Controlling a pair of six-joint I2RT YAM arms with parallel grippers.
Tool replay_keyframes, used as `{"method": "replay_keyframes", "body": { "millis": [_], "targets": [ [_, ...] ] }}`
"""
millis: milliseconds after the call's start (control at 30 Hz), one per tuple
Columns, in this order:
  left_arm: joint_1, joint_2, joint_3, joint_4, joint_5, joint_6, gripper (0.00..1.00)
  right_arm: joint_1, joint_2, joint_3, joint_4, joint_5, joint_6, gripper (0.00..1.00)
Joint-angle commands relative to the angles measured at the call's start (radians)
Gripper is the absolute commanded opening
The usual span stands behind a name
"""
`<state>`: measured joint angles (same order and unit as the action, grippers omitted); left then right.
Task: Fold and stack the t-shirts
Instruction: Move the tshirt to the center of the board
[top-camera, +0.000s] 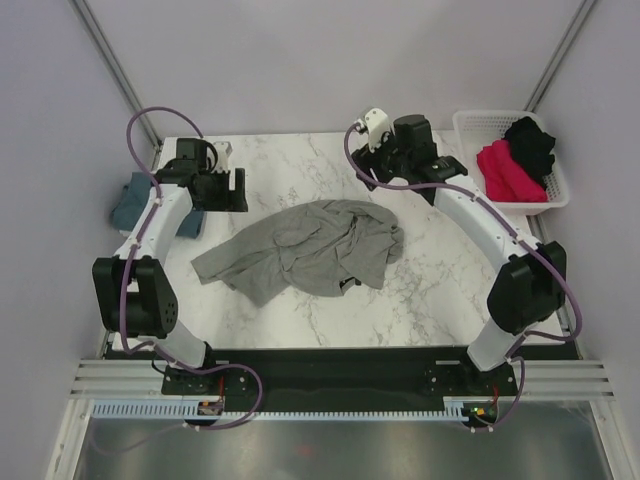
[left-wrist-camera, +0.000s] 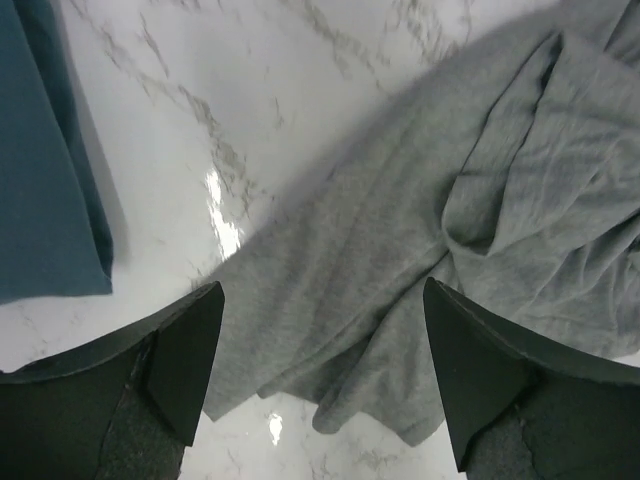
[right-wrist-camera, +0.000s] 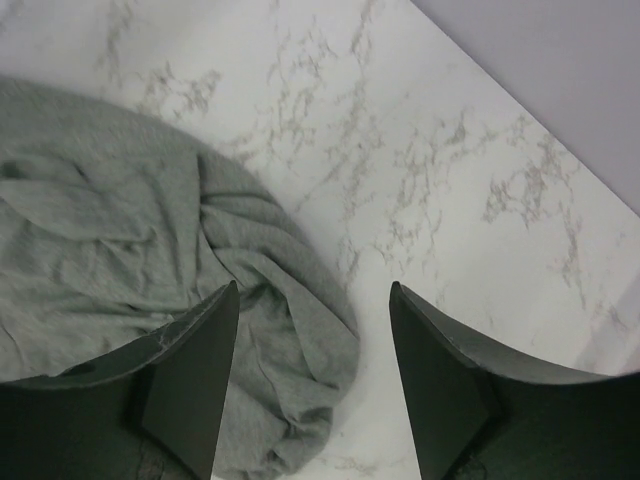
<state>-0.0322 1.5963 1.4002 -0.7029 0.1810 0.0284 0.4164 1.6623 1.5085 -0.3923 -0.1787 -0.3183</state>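
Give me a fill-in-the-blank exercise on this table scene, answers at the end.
1. The crumpled t-shirt in the middle of the table is ____ in colour.
2. The white basket holds a black garment and a ____ one.
3. The teal-blue t-shirt lies at the table's ____ edge.
4. The left gripper and the right gripper both stand ____, holding nothing.
Missing words: grey; pink; left; open.

Your left arm (top-camera: 150, 235) and right arm (top-camera: 490, 225) reach forward, elbows bent. Your left gripper (left-wrist-camera: 322, 290) and right gripper (right-wrist-camera: 313, 290) point down, jaws spread, empty.
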Motion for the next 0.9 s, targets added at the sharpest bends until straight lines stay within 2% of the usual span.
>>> {"method": "replay_keyframes", "body": {
  "millis": [0,167,233,333,467,867],
  "targets": [
    [0.005,0.019,-0.058,-0.05,0.006,0.004,0.88,0.002,0.098,0.093,0.04,-0.136,0.136,0.7],
    [0.006,0.056,-0.109,-0.05,0.006,0.004,0.88,0.028,0.275,0.235,-0.063,-0.359,0.143,0.71],
    [0.014,0.07,-0.113,-0.05,0.006,0.004,0.88,0.036,0.344,0.259,-0.077,-0.396,0.147,0.71],
    [0.017,0.065,-0.121,-0.05,0.006,0.004,0.88,0.056,0.424,0.3,-0.106,-0.397,0.11,0.71],
    [0.017,0.059,-0.13,-0.05,0.006,0.004,0.88,0.061,0.527,0.427,-0.229,-0.436,0.074,0.7],
    [0.018,0.068,-0.116,-0.05,0.006,0.004,0.88,0.076,0.588,0.404,-0.244,-0.403,0.053,0.66]
  ]
}}
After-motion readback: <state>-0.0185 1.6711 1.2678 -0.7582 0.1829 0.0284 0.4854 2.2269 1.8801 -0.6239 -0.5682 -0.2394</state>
